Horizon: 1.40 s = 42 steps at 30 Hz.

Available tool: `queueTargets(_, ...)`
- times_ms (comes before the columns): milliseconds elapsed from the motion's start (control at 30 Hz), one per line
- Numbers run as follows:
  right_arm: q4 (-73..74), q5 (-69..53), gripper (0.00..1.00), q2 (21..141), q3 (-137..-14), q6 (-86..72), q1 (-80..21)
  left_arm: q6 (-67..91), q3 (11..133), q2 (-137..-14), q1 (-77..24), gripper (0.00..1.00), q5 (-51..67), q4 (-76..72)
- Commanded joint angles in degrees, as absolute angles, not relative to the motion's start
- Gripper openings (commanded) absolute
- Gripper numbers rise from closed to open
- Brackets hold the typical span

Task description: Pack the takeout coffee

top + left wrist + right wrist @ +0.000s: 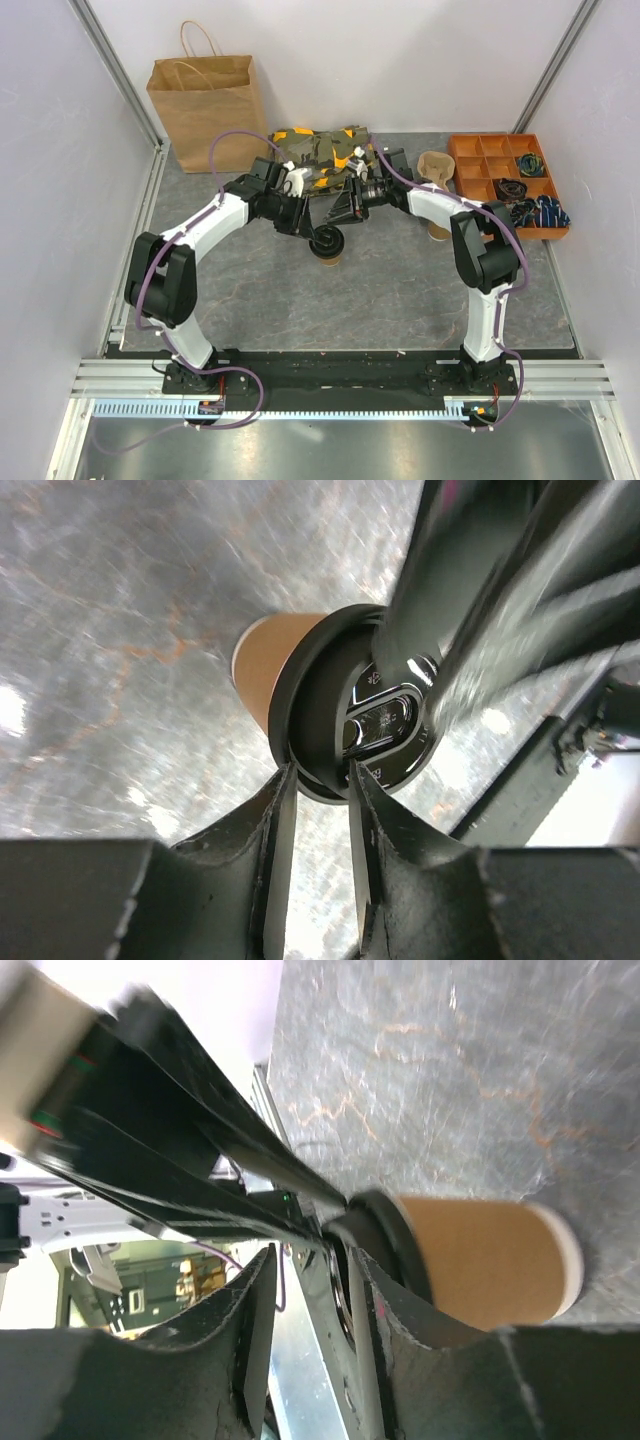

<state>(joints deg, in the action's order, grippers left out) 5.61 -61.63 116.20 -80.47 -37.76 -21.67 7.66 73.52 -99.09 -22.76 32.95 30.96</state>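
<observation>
Mid-table: small brown kraft-paper cup with black plastic sip lid [330, 250], one only, seemingly upright on grey stone-look table [400, 300], not yet packed. Left gripper [320, 775] part open around lid rim. Right gripper [315, 1255] straddling same rim; clamped or released, cannot tell. Judged early stage: lift, carry, lowering into bag all left. Further back: one camouflage fabric bundle [315, 150], one brown moulded-pulp carrier [436, 165], one orange compartment tray [497, 138]. Farthest: one upright brown paper bag with handles [205, 110], well apart from cup.

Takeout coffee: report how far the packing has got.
Done: nothing packed; the takeout coffee is mid-table, lidded. In hand: left gripper is part open around its lid rim, right gripper straddles it loosely. Remaining: carry it to the paper bag and lower it in.
</observation>
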Motion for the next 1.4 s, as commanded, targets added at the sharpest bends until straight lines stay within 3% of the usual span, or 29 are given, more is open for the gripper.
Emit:
queueTargets(0,8.86,-60.82,0.44,114.96,-85.33,-34.99,-20.13,9.93,71.99,-96.59,-24.17,0.34,35.51,32.96)
queueTargets(200,24.74,-54.32,0.47,116.01,-89.99,-21.57,-19.16,12.91,73.38,-96.24,-24.52,0.36,35.95,32.87)
queueTargets(400,35.75,-48.26,0.63,115.75,-90.79,-11.61,-19.25,13.89,75.49,-96.15,-25.66,0.43,37.09,32.87)
queueTargets(467,37.61,-46.86,0.64,115.66,-90.62,-8.97,-19.25,14.32,75.85,-95.98,-25.75,0.45,37.00,32.78)
queueTargets(633,38.49,-44.30,0.61,116.27,-90.79,-6.68,-19.25,17.66,72.78,-91.60,-23.13,0.40,36.04,27.62)
queueTargets(900,39.46,-44.73,0.43,119.97,-94.74,-5.62,-20.39,23.46,63.55,-87.54,-19.07,0.33,38.76,20.57)
queueTargets(1200,39.73,-48.16,0.42,121.99,-98.17,-4.49,-22.15,25.66,57.40,-88.07,-19.07,0.27,40.25,16.36)
queueTargets(1367,40.25,-49.92,0.49,120.85,-98.44,-2.55,-22.06,25.84,56.42,-88.94,-19.60,0.26,41.57,13.98)
